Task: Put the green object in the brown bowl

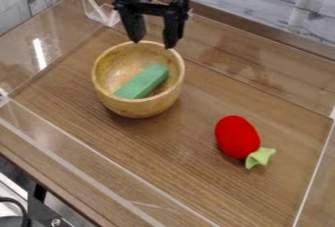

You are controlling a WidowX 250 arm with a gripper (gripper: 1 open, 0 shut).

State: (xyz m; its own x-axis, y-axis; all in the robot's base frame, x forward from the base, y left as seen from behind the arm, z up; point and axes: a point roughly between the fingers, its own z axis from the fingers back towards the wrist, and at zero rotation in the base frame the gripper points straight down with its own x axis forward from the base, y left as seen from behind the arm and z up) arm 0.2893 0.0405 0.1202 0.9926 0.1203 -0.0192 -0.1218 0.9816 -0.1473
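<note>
The green object (141,80), a flat green block, lies slanted inside the brown bowl (116,101), a round wooden bowl on the left part of the table. My gripper (155,35) hangs above the bowl's far rim, pointing down. Its black fingers (135,28) stand wide apart with nothing between them. The block is free of the gripper.
A red strawberry-like toy (238,137) with a pale green leaf lies on the wooden table at the right. Clear plastic walls (39,35) fence the table on all sides.
</note>
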